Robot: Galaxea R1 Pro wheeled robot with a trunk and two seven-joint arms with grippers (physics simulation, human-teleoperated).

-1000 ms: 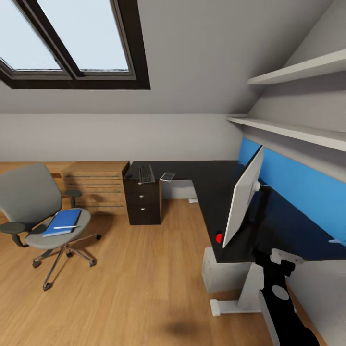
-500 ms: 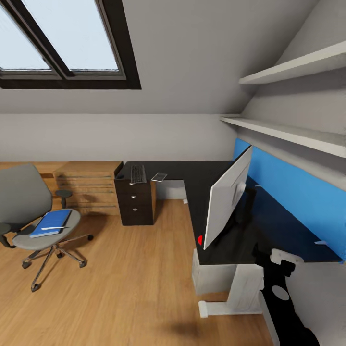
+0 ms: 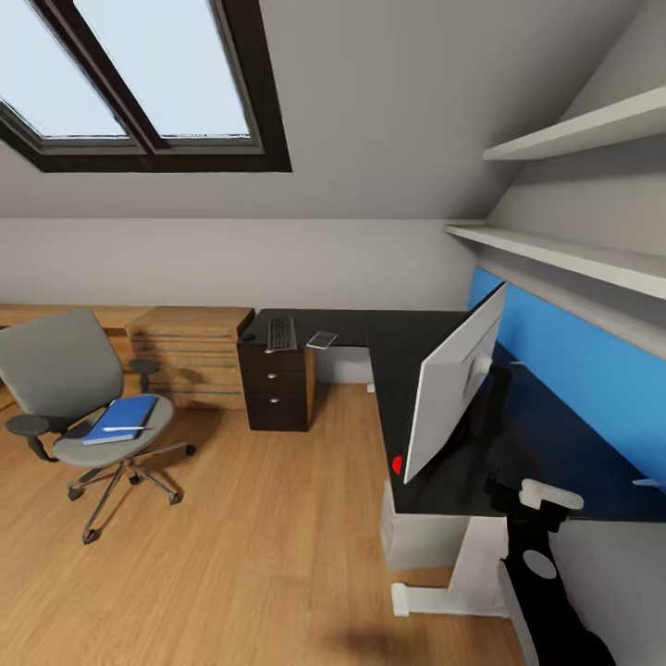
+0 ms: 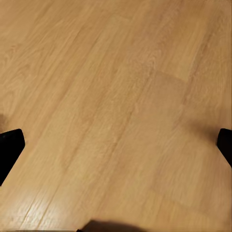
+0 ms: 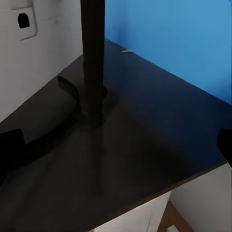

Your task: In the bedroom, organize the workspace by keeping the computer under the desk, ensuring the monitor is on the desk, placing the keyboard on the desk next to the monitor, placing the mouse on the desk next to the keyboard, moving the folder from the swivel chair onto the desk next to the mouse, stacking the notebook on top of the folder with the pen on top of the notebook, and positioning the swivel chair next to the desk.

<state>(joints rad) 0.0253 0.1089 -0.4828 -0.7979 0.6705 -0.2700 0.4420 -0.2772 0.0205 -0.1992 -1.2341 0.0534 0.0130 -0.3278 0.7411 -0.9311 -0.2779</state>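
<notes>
Glossy black L-shaped tabletop (image 3: 407, 356) on white legs is seen along the right wall of an attic bedroom, backed by a bright blue panel (image 3: 592, 379). The floor (image 3: 240, 546) is of light wood planks; a dark-framed skylight (image 3: 139, 83) is set in the sloped ceiling and two pale shelves (image 3: 573, 254) are fixed above the blue panel. No readable writing or brand is noted.

The wide monitor with pale grey back (image 3: 453, 393) stands on the tabletop, its black stand (image 5: 93, 63) recorded in the right wrist view. The slim grey keyboard with black keys (image 3: 281, 334) lies at the far end, above a dark drawer unit (image 3: 276, 388), beside a light wooden drawer chest (image 3: 190, 356). The grey padded swivel chair (image 3: 79, 402) stands well apart from the tabletop; the flat bright blue folder (image 3: 120, 419) lies on its seat with a thin white pen (image 3: 122, 428) on top.

The left gripper (image 4: 116, 142) is spread wide over bare floor, holding nothing. The right gripper (image 5: 116, 145) is likewise spread, released, over the tabletop.
</notes>
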